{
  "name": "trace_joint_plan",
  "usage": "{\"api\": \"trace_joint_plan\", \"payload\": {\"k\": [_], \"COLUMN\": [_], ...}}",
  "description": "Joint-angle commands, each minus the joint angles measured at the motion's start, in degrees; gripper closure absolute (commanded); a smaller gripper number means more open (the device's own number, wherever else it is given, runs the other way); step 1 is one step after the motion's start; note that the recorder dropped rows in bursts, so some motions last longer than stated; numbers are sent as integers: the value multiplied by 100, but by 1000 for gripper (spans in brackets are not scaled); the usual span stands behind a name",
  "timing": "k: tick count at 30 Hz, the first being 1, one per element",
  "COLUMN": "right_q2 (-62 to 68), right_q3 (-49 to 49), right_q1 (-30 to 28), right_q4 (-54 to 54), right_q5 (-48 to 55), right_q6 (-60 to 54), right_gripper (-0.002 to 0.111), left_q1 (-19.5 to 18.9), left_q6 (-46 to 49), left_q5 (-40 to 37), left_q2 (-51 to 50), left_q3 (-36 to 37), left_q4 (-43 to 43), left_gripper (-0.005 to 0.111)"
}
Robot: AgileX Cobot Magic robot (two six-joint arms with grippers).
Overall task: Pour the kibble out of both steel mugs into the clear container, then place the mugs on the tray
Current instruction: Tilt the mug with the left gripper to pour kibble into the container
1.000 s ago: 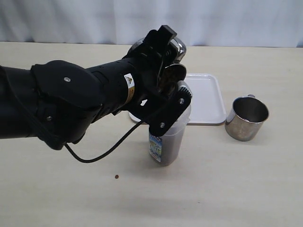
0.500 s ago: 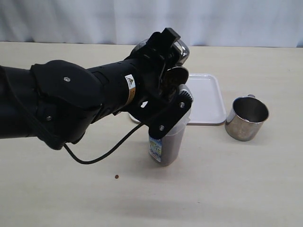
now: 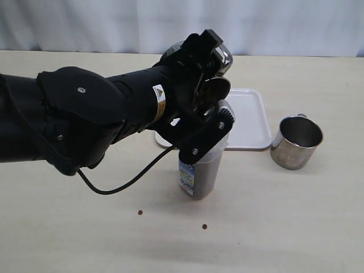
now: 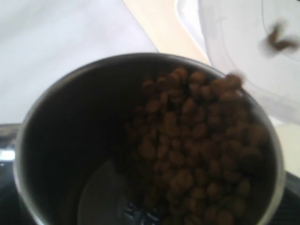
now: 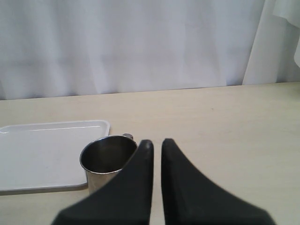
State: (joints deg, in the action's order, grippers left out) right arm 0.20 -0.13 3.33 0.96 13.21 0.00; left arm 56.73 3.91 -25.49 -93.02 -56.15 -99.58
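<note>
My left gripper [image 3: 206, 85] is shut on a steel mug [image 3: 223, 58] and holds it tilted over the clear container [image 3: 202, 165], which is partly filled with brown kibble. In the left wrist view, kibble [image 4: 201, 154] slides toward the mug's rim [image 4: 28, 122], and a blurred pellet [image 4: 277, 40] falls by the container's rim [image 4: 234, 70]. The second steel mug [image 3: 296, 142] stands upright to the right of the white tray [image 3: 247, 119]. My right gripper [image 5: 153, 143] is shut on nothing, in front of that mug [image 5: 108, 157], whose inside looks empty.
Two stray pellets lie on the table in front of the container [image 3: 140, 212] [image 3: 205, 226]. The left arm's bulk and cable [image 3: 114, 190] cover the left half of the table. A white curtain closes the back.
The held mug has shifted slightly right and tipped a little more. A second pellet has landed on the table in front of the container.
</note>
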Motion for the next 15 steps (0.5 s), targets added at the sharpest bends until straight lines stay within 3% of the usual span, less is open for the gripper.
{"api": "trace_joint_plan", "payload": {"k": [1,15], "right_q2": [-20,-20], "right_q3": [13,13], "right_q1": [-4,-4], "right_q4": [25,25], "right_q5": [15,15], "right_q6": [-64,-64], "right_gripper": [104,104], "left_q1": [24,24], "left_q6": [188,679], "left_q5": [-5,-5], "left_q2": [31,31], "left_q3": [-59,-67], "left_q4": [-37,-37], "left_gripper": [107,107]}}
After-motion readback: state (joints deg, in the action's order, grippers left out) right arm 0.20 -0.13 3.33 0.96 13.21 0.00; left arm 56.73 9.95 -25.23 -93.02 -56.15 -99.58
